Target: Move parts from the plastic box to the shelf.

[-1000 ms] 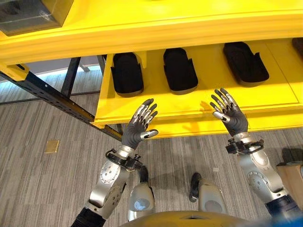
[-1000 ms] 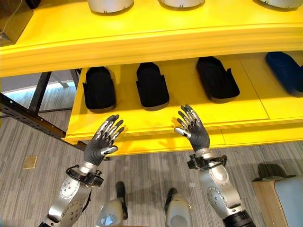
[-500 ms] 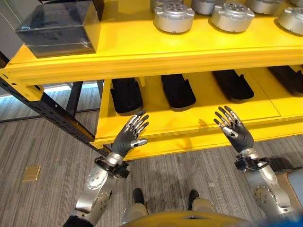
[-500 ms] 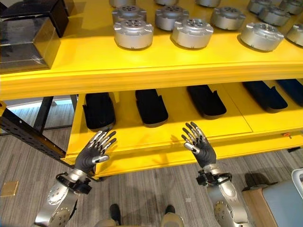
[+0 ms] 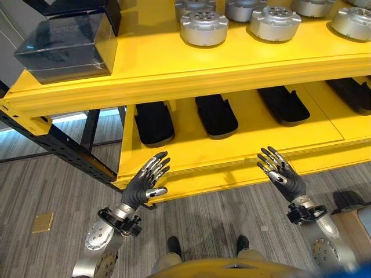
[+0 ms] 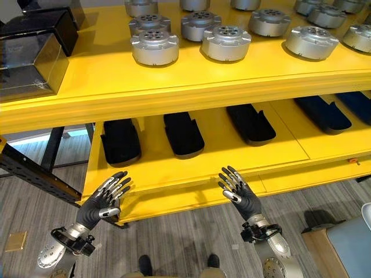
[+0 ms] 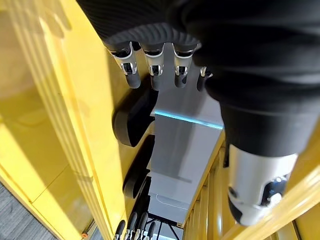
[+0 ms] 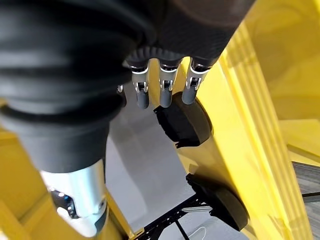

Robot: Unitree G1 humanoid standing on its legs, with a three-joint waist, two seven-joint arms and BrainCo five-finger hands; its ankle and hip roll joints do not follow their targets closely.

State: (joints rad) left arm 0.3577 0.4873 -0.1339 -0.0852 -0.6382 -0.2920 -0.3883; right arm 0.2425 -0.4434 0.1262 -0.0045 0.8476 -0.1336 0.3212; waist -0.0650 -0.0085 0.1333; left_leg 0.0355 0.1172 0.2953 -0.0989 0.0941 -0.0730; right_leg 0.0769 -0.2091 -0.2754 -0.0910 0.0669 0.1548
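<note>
A yellow shelf [image 6: 191,81] fills the upper half of the head views, with an upper deck and a lower deck beneath it. The left hand [image 5: 144,185] is raised in the lower left of the frame, palm facing inward, its fingers straight and spread, grasping nothing. The right hand [image 5: 281,175] is raised in the lower right of the frame in the same way, fingers extended and fanned, also empty. Both hands are just in front of the lower deck's edge, well apart from each other.

On the upper deck, round silver metal parts [image 6: 155,47] stand in rows across the top of the frame, each a short cylinder with a flanged base and small holes in its top face. Near the upper left of the frame, a dark translucent plastic box [image 5: 66,40] sits on the same deck, beside the leftmost silver part but apart from it.

On the lower deck, black moulded parts [image 5: 215,114] lie side by side in a row, long and rounded, with a dark blue one [image 6: 323,113] toward the right of the frame. In the left wrist view the fingers [image 7: 153,75] point straight toward these black shapes; the right wrist view shows its fingers [image 8: 166,90] likewise straight. A black perforated frame rail [image 5: 64,149] runs diagonally at the left, over grey striped floor [image 5: 46,185].
</note>
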